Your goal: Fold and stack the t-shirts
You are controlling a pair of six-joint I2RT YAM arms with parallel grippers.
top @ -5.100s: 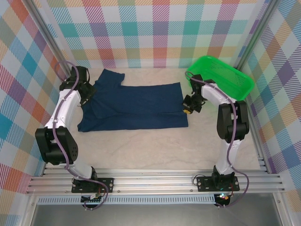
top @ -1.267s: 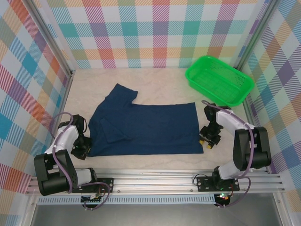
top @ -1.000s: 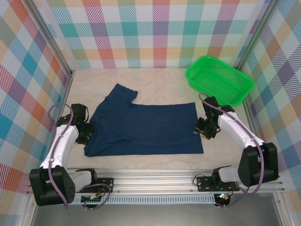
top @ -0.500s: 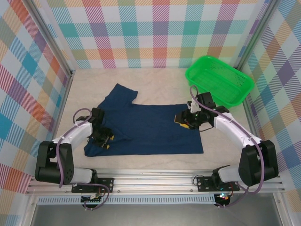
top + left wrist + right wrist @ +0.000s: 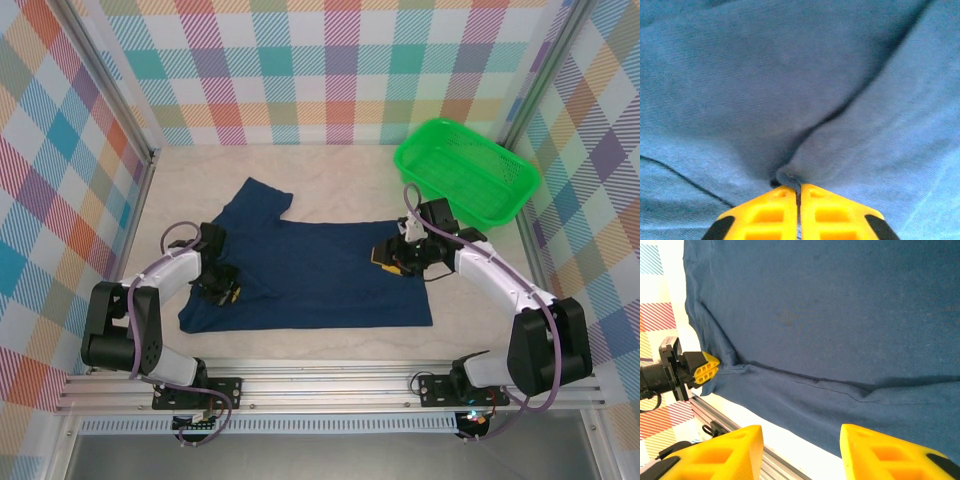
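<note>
The dark navy t-shirt (image 5: 320, 270) lies spread flat on the pale table, one sleeve pointing to the far left. My left gripper (image 5: 225, 291) rests low on the shirt's left side, by the near sleeve fold. In the left wrist view it (image 5: 799, 188) is nearly shut, with a small pinch of the blue cloth (image 5: 790, 75) between its yellow tips. My right gripper (image 5: 386, 258) hovers over the shirt's right part, pointing left. In the right wrist view it (image 5: 800, 432) stands open above the cloth (image 5: 840, 315) with nothing between its fingers. That view also shows the left gripper (image 5: 710, 368) at the shirt's far end.
A green plastic basket (image 5: 468, 168) stands at the back right corner. Plaid walls close in the table on three sides. An aluminium rail (image 5: 330, 385) runs along the near edge, just below the shirt's hem.
Both arms swung in from the shirt's side edges onto the cloth. In the last half second the left gripper was closing on a fold of the shirt; the right gripper barely moved.
</note>
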